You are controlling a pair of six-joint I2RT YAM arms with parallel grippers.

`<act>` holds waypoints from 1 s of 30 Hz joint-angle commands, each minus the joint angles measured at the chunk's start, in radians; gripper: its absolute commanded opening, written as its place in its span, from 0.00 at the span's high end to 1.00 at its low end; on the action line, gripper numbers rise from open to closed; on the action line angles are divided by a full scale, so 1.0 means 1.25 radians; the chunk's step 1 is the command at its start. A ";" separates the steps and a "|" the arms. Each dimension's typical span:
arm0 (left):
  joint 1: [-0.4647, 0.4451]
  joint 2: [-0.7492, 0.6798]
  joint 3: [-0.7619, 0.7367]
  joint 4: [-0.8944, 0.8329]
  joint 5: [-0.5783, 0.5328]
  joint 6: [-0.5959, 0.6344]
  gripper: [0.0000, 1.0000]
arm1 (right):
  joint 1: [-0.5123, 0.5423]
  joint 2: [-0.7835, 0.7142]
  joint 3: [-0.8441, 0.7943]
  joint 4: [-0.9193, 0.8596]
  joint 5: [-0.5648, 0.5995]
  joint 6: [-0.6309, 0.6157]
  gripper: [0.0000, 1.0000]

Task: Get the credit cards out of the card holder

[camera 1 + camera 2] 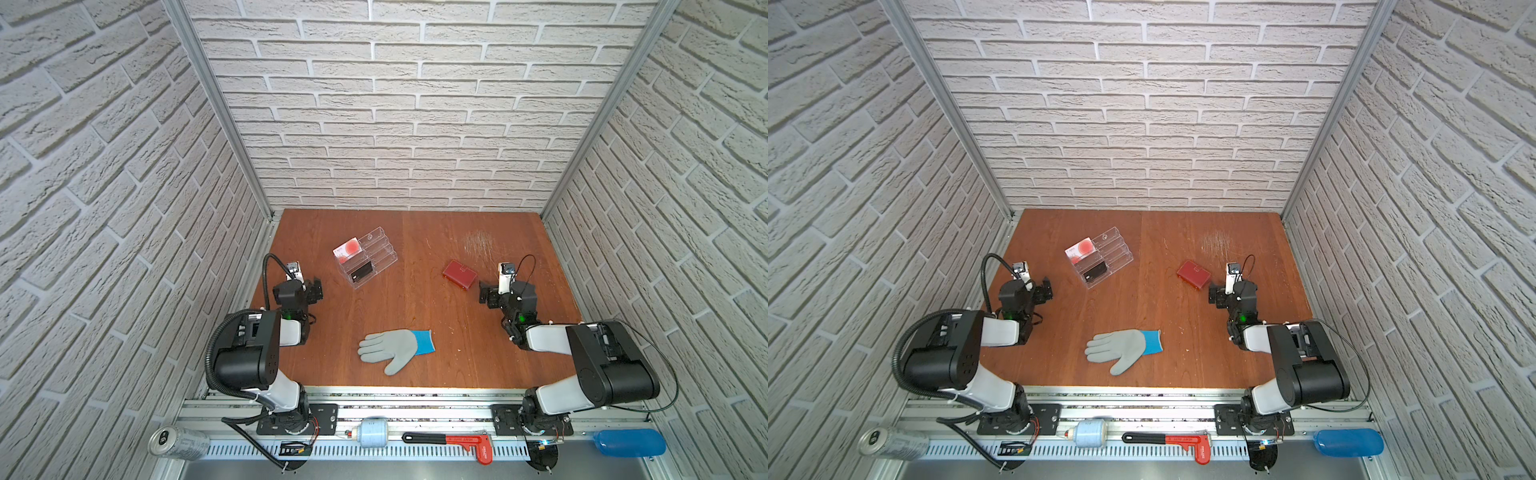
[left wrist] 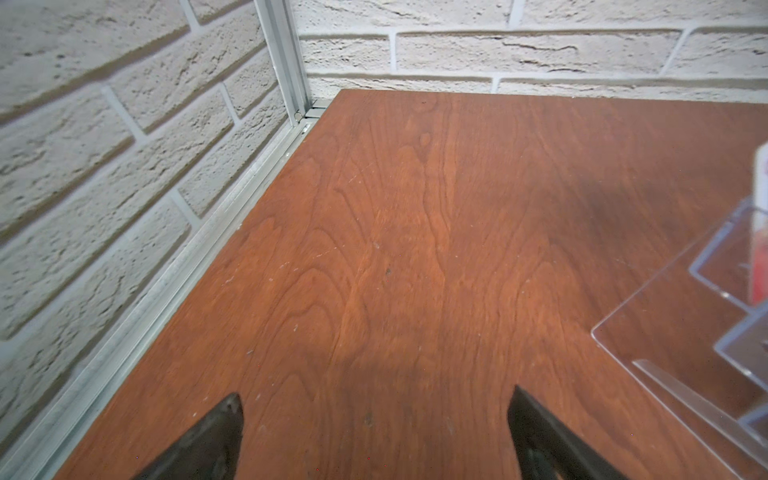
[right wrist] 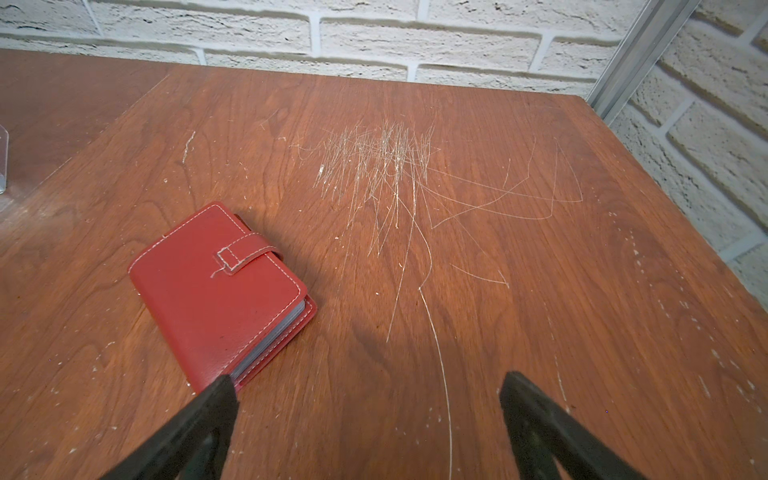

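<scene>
1. Brick-patterned walls enclose a reddish wooden worktop.
2. The card holder lies flat and closed on the worktop's right half, strap fastened, just beside the right claw.
3. The right claw and the left claw both stand wide open, holding nothing.
4. A clear stand sits near the left claw, and a grey glove lies toward the front.

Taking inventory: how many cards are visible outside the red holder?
2, both in the clear tiered stand: white card with red circles, farther back; black card, nearer front. Shut card holder may hide more.
</scene>
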State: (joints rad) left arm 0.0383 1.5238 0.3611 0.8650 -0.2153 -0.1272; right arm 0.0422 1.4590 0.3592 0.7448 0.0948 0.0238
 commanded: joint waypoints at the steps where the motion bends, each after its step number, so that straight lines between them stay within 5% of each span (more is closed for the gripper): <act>1: -0.022 -0.083 0.012 -0.033 -0.072 0.016 0.02 | 0.003 -0.092 0.072 -0.151 0.058 0.025 0.00; 6: -0.078 -0.171 0.086 -0.223 -0.173 0.005 0.02 | 0.007 -0.123 0.141 -0.305 0.147 0.076 0.00; 10: -0.090 -0.230 0.124 -0.339 -0.162 -0.194 0.02 | 0.008 -0.167 0.221 -0.454 0.160 0.188 0.00; 17: -0.097 -0.214 0.138 -0.337 -0.006 -0.441 0.02 | 0.031 -0.051 0.388 -0.476 -0.237 0.281 0.00; 24: -0.105 -0.115 0.174 -0.236 0.145 -0.600 0.02 | 0.189 0.221 0.631 -0.428 -0.368 0.208 0.00; 30: -0.108 -0.013 0.208 -0.144 0.208 -0.685 0.02 | 0.248 0.438 0.812 -0.352 -0.433 0.254 0.00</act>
State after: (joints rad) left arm -0.0921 1.4746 0.5983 0.5457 -0.0242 -0.8928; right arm 0.3435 1.9404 1.2942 0.2214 -0.3649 0.3111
